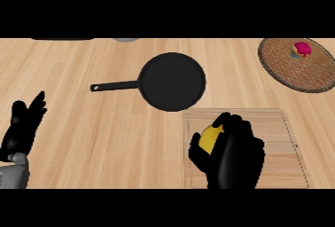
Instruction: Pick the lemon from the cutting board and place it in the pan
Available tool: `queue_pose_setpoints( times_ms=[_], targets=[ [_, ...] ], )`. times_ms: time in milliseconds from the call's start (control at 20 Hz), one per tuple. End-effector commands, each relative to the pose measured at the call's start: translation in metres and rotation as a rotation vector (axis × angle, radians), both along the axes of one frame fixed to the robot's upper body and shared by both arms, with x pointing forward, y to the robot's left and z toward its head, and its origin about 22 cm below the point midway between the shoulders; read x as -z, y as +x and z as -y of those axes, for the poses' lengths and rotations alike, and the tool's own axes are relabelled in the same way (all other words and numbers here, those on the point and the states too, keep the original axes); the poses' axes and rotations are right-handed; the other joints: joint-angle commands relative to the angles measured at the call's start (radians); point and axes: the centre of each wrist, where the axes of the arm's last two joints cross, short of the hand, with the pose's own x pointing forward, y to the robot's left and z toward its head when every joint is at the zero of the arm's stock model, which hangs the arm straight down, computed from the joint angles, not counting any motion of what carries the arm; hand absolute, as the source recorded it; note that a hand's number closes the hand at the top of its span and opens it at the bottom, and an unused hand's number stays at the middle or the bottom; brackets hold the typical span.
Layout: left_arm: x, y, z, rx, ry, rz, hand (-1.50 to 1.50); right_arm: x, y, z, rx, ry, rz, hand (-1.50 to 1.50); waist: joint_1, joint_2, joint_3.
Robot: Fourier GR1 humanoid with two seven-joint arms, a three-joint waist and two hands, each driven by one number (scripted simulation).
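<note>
A yellow lemon [211,137] lies on the wooden cutting board [281,150] at the lower right. My right hand [237,153] is over it, fingers and thumb curled round the fruit and hiding most of it. A black pan [173,81] with its handle pointing left sits on the counter just beyond the board's far left corner, with nothing in it. At the left edge my left hand [23,126] rests open, fingers up.
A round woven plate [321,73] holding a small pink and yellow object [301,50] stands at the far right. Parts of two dark and grey items [126,39] show at the counter's far edge.
</note>
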Motion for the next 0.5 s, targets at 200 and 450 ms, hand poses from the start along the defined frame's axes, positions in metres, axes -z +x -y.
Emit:
queue_pose_setpoints(
  times_ms=[200, 450],
  targets=[
    [0.003, 0.002, 0.011, 0.050, -0.004, 0.011, 0.00, -0.022, 0.051, -0.001, 0.240, 0.204, 0.084, 1.50, 0.046, 0.017, 0.003],
    [0.000, 0.012, 0.023, 0.058, -0.018, 0.028, 0.00, -0.036, 0.091, 0.011, 0.250, 0.291, 0.115, 1.50, 0.048, 0.022, 0.004]
  ],
)
